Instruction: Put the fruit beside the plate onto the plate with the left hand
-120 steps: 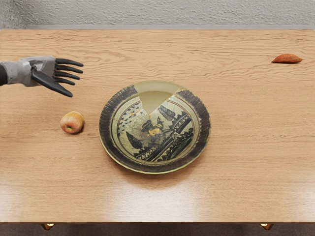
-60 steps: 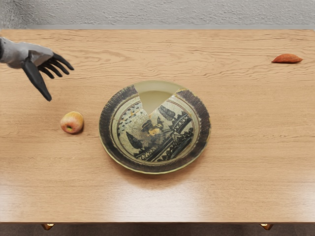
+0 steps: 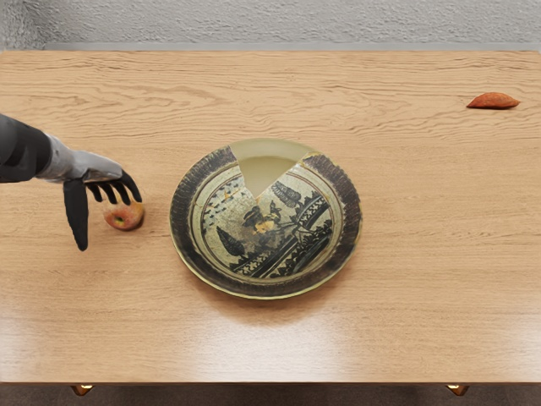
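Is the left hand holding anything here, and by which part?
Nothing is held yet. The left hand hovers open over the apple, fingers spread across its top, thumb hanging clear of it.

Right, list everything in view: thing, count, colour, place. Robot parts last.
table: one, light wood, fills most of the view.
wall: one, grey, behind the table.
plate: one, dark rim, black-and-cream pattern, plain olive wedge at its far side; table centre.
apple: one, red-yellow, just left of the plate, partly under the fingers.
reddish-orange item: one, kind unclear, far right of the table.
left hand: one, grey with black fingers, spread over the apple, thumb pointing down.
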`<state>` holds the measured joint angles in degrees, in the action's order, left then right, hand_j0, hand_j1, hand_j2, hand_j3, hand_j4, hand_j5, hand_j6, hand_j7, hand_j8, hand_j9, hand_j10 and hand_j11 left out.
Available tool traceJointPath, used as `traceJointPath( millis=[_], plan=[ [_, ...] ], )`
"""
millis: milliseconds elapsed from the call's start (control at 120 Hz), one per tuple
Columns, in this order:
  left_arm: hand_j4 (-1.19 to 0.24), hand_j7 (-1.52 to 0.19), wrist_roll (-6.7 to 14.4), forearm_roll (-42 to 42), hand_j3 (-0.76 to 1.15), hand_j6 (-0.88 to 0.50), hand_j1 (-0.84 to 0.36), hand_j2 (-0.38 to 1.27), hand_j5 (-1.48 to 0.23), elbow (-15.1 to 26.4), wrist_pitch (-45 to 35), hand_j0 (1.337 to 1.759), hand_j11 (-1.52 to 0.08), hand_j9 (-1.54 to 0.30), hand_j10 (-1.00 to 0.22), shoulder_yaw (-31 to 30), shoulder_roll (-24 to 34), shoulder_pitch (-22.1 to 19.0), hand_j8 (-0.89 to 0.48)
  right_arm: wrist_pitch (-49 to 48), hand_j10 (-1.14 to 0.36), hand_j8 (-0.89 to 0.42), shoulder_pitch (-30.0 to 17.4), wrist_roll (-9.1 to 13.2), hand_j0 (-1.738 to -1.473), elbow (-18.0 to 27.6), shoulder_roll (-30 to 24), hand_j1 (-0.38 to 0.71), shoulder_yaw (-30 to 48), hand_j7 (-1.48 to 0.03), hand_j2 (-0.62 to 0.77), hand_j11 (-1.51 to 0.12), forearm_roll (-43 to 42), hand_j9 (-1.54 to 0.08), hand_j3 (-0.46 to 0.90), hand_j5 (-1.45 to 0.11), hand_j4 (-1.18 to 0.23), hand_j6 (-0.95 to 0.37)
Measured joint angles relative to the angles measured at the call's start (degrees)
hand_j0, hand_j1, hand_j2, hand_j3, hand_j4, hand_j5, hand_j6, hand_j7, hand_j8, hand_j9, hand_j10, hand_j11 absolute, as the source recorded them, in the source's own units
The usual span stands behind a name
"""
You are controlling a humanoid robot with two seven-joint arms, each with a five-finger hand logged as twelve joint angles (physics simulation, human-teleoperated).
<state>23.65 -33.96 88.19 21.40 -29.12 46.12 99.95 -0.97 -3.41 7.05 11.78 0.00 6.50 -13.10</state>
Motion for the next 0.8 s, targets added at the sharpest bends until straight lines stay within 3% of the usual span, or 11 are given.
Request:
traceJointPath(
  millis=[317,800],
  plan=[
    [-0.26,-0.34,0.6,1.0,0.00,-0.26,0.04,0.05,-0.34,1.1,-9.5,1.658,-0.34,-0.34,-0.26,-3.2,-0.6,1.5,-0.26,0.0,-0.03,-0.03,0.0,0.0,-1.658,0.0,0.0,-0.31,0.0,-0.04,-0.01,-0.04,0.0,-0.04,0.00,-0.04,-0.03,-0.03],
    [-0.26,-0.33,0.7,0.2,0.00,-0.26,0.04,0.05,-0.33,-0.5,-21.8,1.658,-0.33,-0.33,-0.26,-9.4,-10.7,0.2,-0.26,0.0,-0.03,-0.03,0.0,0.0,-1.658,0.0,0.0,-0.31,0.0,-0.04,-0.01,-0.04,0.0,-0.04,0.00,-0.04,-0.03,-0.03]
  ],
)
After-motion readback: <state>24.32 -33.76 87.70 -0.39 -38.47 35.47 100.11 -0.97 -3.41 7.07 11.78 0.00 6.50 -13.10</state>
